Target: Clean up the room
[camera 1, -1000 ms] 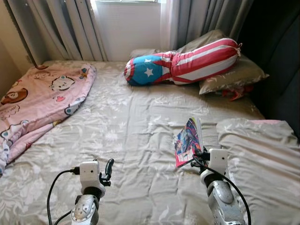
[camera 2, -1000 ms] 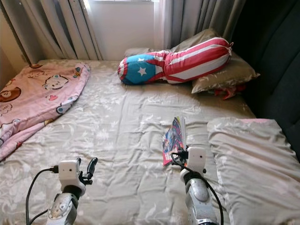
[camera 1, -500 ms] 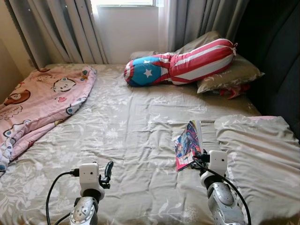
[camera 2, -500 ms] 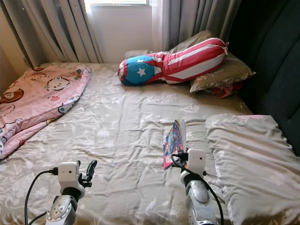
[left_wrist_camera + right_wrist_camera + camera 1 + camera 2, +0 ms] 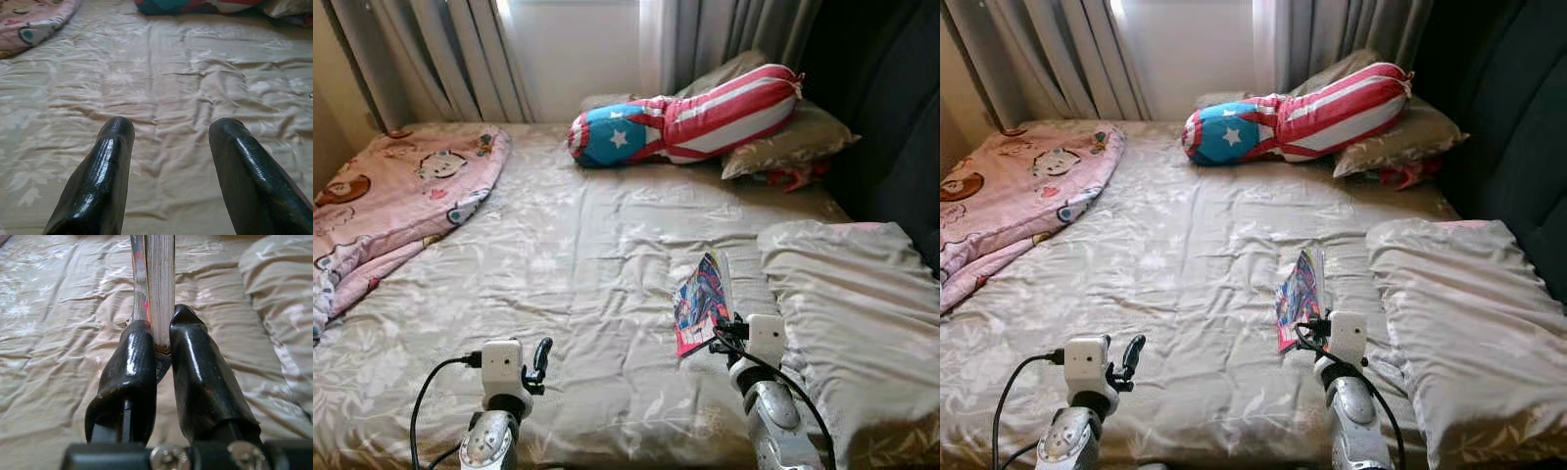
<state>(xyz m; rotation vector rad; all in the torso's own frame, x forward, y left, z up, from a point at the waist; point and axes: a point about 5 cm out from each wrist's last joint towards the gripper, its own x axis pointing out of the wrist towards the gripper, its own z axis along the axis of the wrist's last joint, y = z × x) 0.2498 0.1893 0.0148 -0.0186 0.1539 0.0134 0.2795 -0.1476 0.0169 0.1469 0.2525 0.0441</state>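
Observation:
A thin book with a colourful comic cover (image 5: 703,302) stands on edge above the beige bedsheet (image 5: 597,245), right of the bed's middle. My right gripper (image 5: 159,335) is shut on the book's lower edge, and its pages (image 5: 161,279) rise between the two black fingers (image 5: 132,357). My left gripper (image 5: 168,132) is open, held low over the sheet near the bed's front edge, with nothing between its fingers (image 5: 541,354).
A pink cartoon blanket (image 5: 391,201) lies crumpled at the bed's left. A red, white and blue bolster (image 5: 690,117) rests on beige pillows (image 5: 793,142) at the head. Another pillow (image 5: 847,294) lies at the right, by a dark headboard (image 5: 891,117). Grey curtains (image 5: 431,54) hang behind.
The whole view has shifted and pulled back a little, so the bed's front edge now shows. Both grippers keep their poses, the right one still holding the book.

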